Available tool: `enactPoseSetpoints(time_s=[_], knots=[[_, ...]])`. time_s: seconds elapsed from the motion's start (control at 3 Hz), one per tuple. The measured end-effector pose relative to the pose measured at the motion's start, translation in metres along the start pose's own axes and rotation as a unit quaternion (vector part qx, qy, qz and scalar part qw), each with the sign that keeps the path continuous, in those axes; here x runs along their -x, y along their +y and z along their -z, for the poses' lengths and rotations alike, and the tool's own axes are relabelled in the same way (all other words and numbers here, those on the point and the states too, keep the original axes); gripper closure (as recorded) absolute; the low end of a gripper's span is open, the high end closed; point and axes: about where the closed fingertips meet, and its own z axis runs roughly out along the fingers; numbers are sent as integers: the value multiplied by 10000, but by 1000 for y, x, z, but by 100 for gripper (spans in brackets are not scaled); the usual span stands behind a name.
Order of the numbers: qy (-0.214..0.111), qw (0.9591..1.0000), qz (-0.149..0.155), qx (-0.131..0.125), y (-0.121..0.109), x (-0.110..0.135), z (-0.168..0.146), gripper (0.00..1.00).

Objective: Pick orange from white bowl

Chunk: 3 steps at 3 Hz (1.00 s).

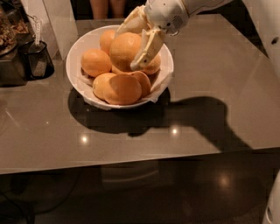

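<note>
A wide glossy white bowl [76, 81] stands on the grey table, holding several oranges. My gripper [127, 49] reaches in from the upper right, its cream fingers [148, 48] shut on one orange [125, 50] that sits raised above the pile in the middle of the bowl. Other oranges lie around it: one at the left [95, 62], one at the back [107, 40], one at the right, three at the front [123, 89]. One finger is on the orange's right side, the other at its upper back.
A dark mesh cup [38, 61] and a dark container [11, 48] stand at the left edge of the table. A white post [59, 24] rises to the left of the bowl. A person's legs [107, 8] show at the back. My arm's shadow falls on the table at the right.
</note>
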Motion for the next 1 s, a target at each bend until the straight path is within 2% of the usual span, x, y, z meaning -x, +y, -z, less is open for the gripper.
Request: enactPoseSetpoints(time_s=[0.33, 0.67, 1.0], knots=[[0, 10000, 0, -1, 0, 0, 0, 100], [65, 9998, 34, -196, 10, 6, 10, 100], [104, 9971, 310, -694, 34, 32, 28, 100]])
